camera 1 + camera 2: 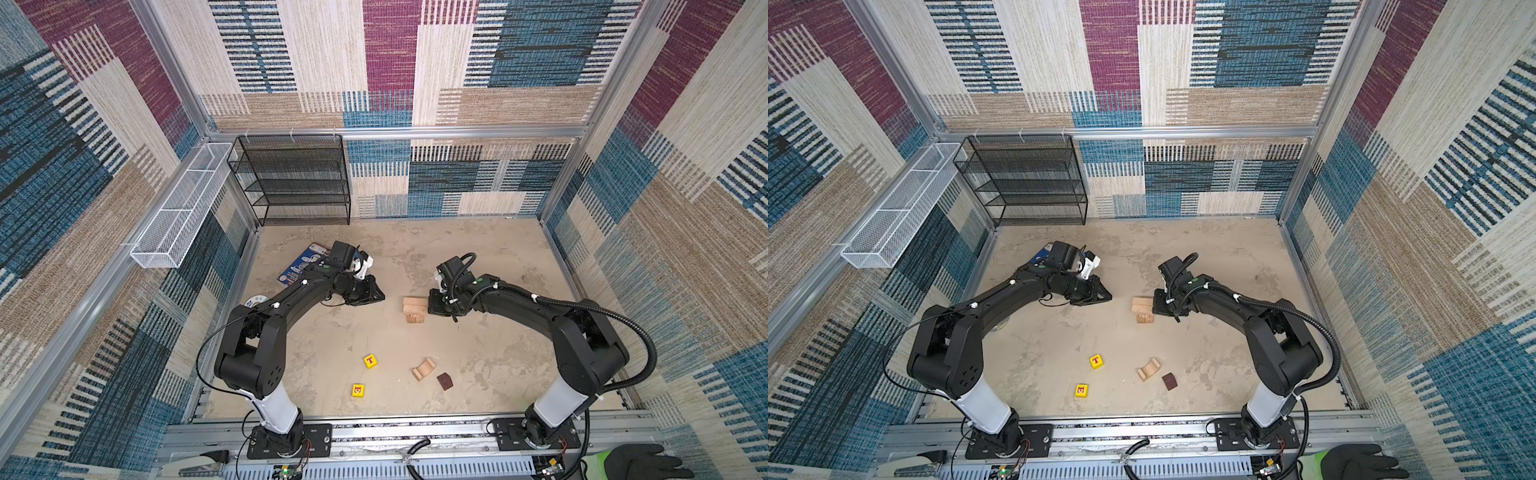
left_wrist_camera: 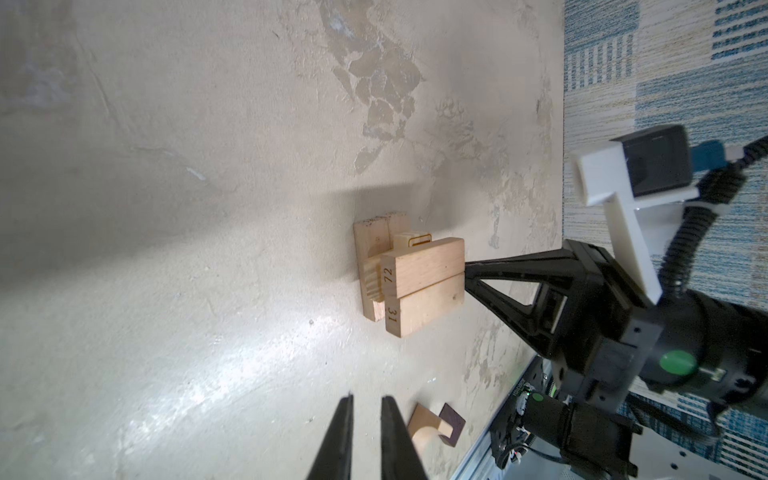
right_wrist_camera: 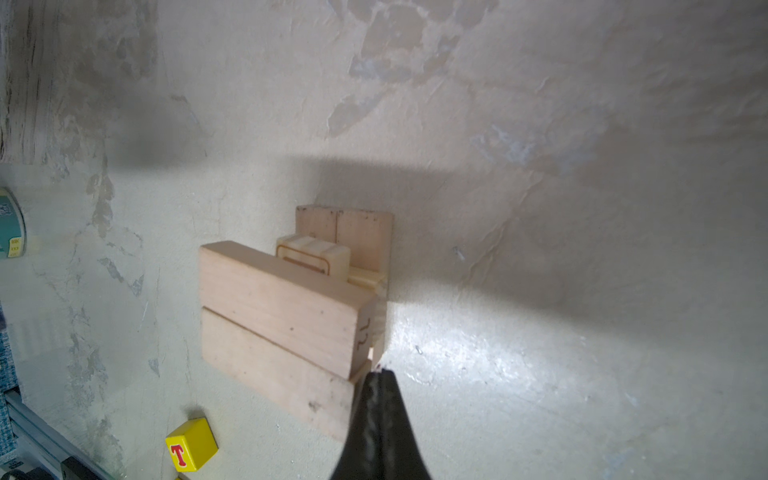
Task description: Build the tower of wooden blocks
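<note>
One bar reads 72, adjoining bar 31, yellow cube T

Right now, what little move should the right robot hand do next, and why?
Probably a tiny push leftward: the shut right gripper sits against the ends of the two numbered bars, whose ends look slightly stepped. Squaring them should steady the tower before anything else goes on.

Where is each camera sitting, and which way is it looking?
Top views: high over the arms' bases, looking down on the table; both arms show, with the left gripper and right gripper.
Left wrist: on the left arm, looking past its own slightly open fingertips at the block stack and the right gripper against it.
Right wrist: on the right arm, looking along its shut fingertips at the stack, with the T cube nearby.
Shared: both wrist views show the same stack.
</note>
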